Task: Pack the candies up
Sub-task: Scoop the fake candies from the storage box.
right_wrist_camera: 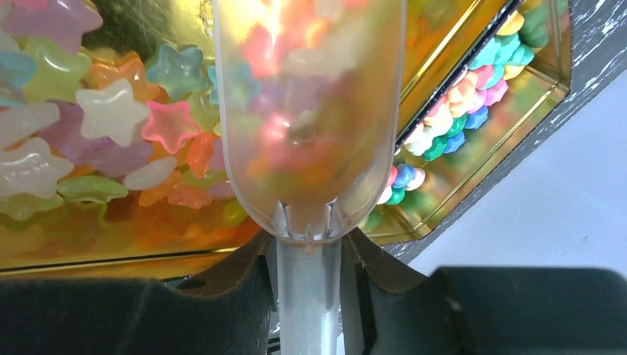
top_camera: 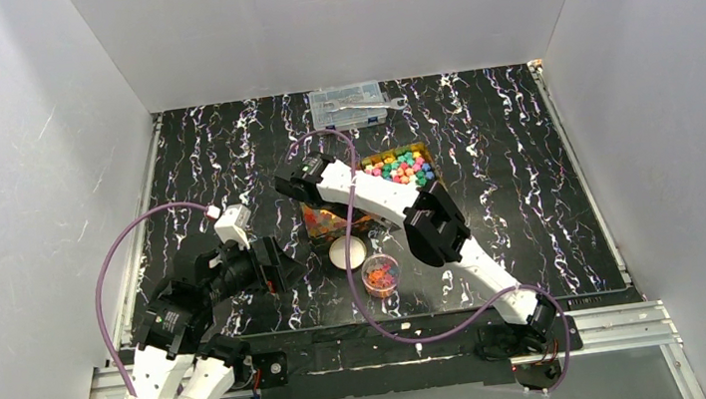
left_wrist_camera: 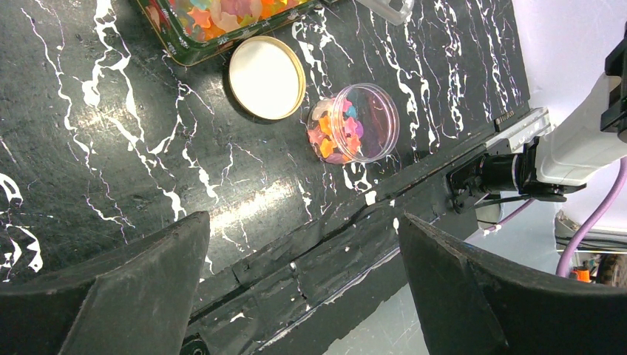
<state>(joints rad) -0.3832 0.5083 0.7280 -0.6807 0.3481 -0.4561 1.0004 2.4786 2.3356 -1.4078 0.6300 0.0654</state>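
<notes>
Translucent star-shaped candies (right_wrist_camera: pixel 111 111) fill a gold tray (right_wrist_camera: pixel 89 251). Opaque, colourful candies (right_wrist_camera: pixel 458 111) lie in a second gold tray (top_camera: pixel 400 166) beside it. My right gripper (right_wrist_camera: pixel 307 248) is shut on the handle of a clear plastic scoop (right_wrist_camera: pixel 307 111), whose bowl reaches in over the star candies. A small clear jar (left_wrist_camera: pixel 353 123) holding some orange and pink candies stands near the table's front, its cream lid (left_wrist_camera: pixel 266 76) lying next to it. My left gripper (left_wrist_camera: pixel 302 222) hangs open and empty above the front edge, left of the jar (top_camera: pixel 381 275).
A clear compartment box with a wrench (top_camera: pixel 348 105) sits at the back of the black marbled table (top_camera: pixel 529 189). White walls close in three sides. The right arm (top_camera: pixel 432 226) crosses over the table from its base at the front right.
</notes>
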